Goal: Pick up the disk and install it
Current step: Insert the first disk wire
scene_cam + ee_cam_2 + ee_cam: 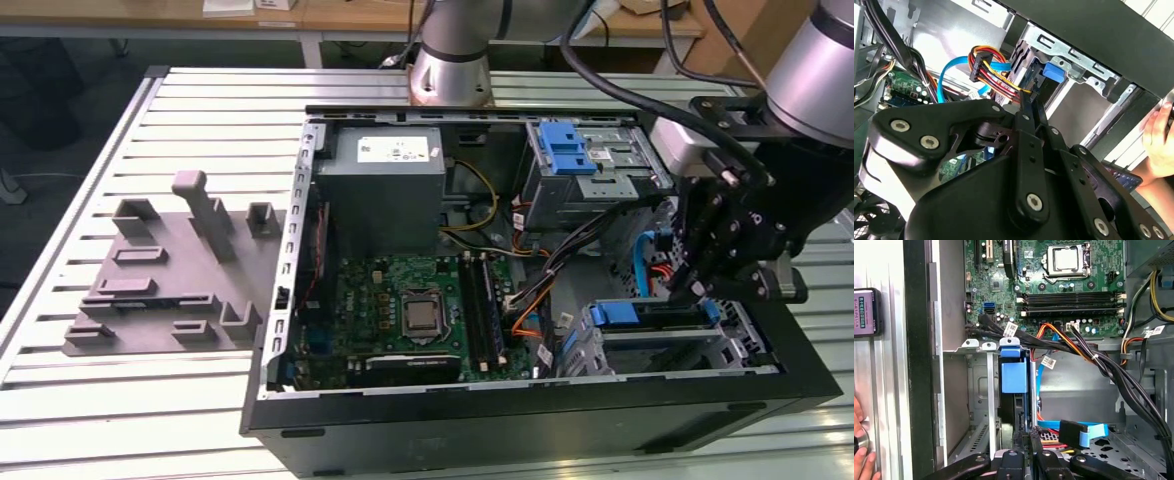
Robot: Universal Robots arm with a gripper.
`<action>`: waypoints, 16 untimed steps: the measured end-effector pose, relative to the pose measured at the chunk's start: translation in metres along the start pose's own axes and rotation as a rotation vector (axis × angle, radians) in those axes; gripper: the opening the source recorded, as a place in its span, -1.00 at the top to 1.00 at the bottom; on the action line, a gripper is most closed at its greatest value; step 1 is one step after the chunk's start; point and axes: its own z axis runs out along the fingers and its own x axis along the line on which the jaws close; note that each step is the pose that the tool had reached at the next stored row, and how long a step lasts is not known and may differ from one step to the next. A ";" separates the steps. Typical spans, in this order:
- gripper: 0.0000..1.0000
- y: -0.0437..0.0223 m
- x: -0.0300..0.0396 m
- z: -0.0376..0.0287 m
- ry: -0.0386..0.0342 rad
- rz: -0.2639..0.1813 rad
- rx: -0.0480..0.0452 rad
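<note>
Slatted metal counter (134, 130) bearing an open computer case (534, 425), disk (621, 313) on edge in the drive cage (667, 345) at lower right of the exterior view, closed empty claw (687, 293) just beside it, seemingly for pushing it home.

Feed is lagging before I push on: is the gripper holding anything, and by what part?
Nothing seems held: the gripper is shut, tips at the end of the disk in its bay.
</note>
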 end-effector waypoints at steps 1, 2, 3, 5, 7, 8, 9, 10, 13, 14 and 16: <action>0.67 0.0000 0.0000 0.0005 0.0001 0.002 -0.0001; 0.67 0.0000 0.0000 0.0010 0.0001 0.003 -0.0004; 0.67 0.0000 0.0000 0.0015 0.0002 0.005 -0.0006; 0.67 0.0000 0.0000 0.0020 0.0004 0.008 -0.0010; 0.67 0.0000 0.0001 0.0025 0.0003 0.009 -0.0015; 0.67 -0.0001 0.0002 0.0027 0.0002 0.010 -0.0018; 0.67 -0.0003 0.0004 0.0029 0.0001 0.010 -0.0022; 0.67 -0.0004 0.0006 0.0032 0.0001 0.011 -0.0026; 0.67 -0.0009 0.0008 0.0039 0.0001 0.011 -0.0039; 0.67 -0.0009 0.0009 0.0041 -0.0002 0.011 -0.0044; 0.67 -0.0010 0.0010 0.0045 -0.0006 0.012 -0.0049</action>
